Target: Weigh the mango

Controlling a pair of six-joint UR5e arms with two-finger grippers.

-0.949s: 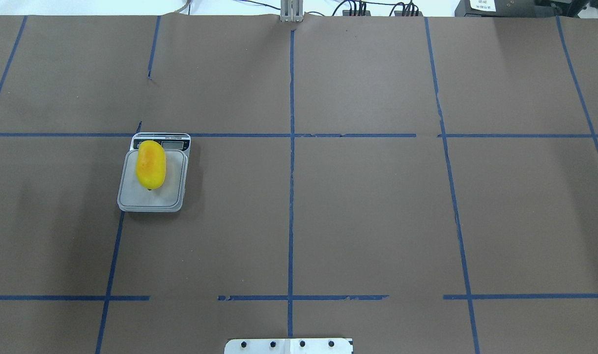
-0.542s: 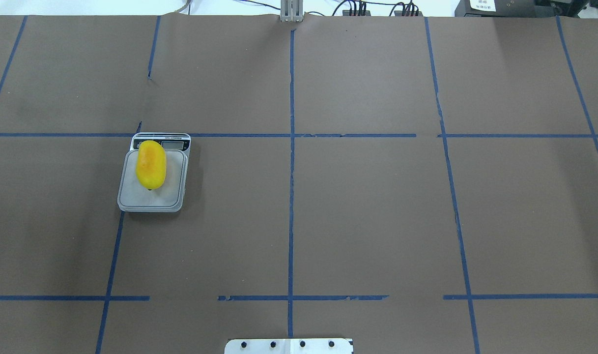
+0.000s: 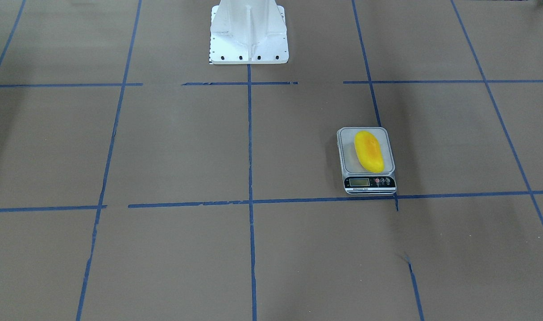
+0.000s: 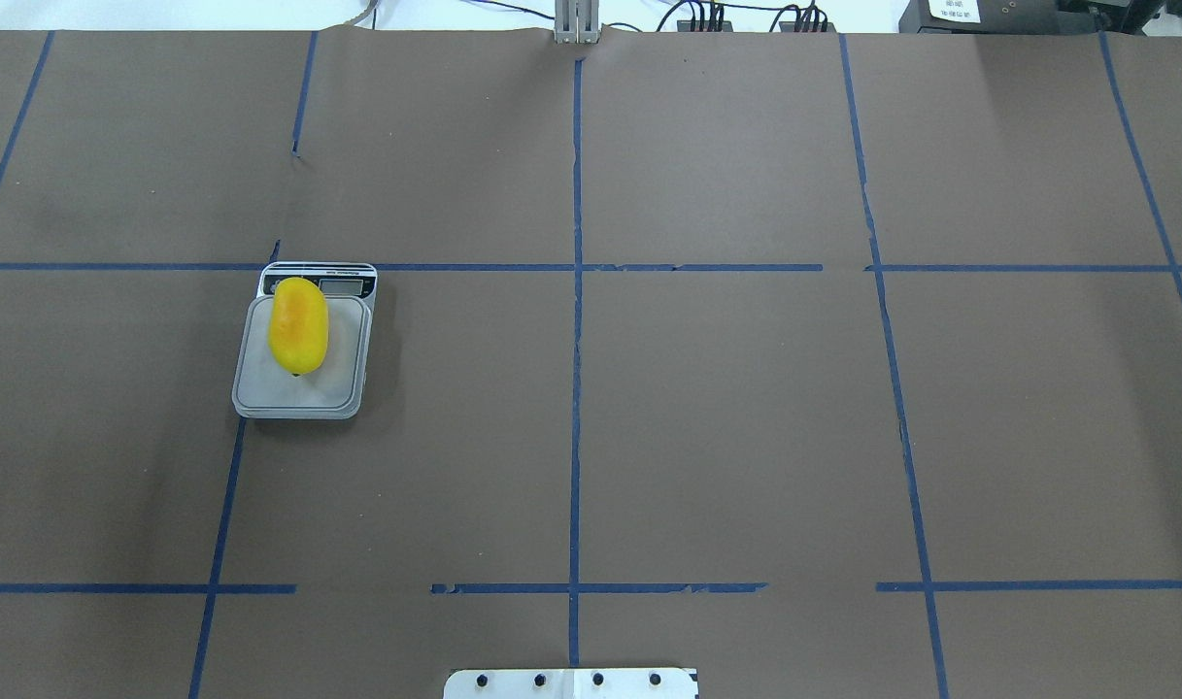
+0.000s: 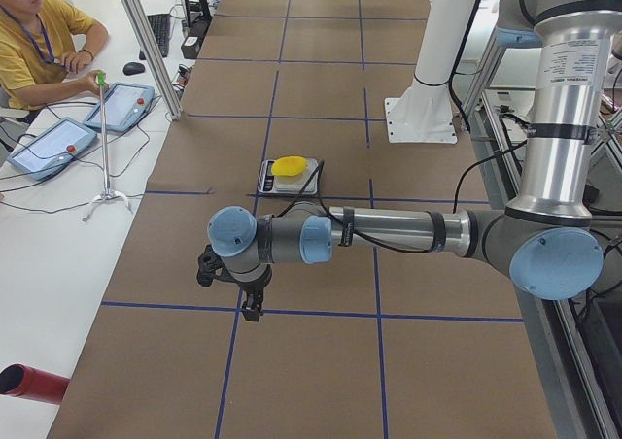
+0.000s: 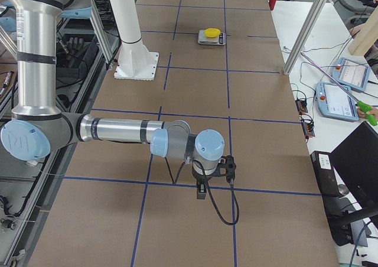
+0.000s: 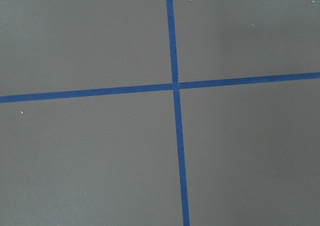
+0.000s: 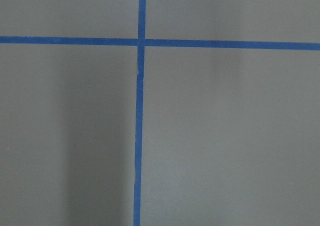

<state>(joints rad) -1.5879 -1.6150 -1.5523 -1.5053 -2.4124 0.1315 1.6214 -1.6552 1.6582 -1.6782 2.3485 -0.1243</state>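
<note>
Cannot tell released or clenched for left pincer (image 5: 251, 311) or right pincer (image 6: 201, 191), both poised over surface (image 5: 321, 371), well apart from mango (image 4: 298, 325) lying off-centre on scale (image 4: 304, 393), nearer the left one; could roll off if nudged, spoiling the reading

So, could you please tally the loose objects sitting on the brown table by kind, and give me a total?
mango: 1 (lying on the scale's platform)
digital scale: 1
Total: 2
</note>
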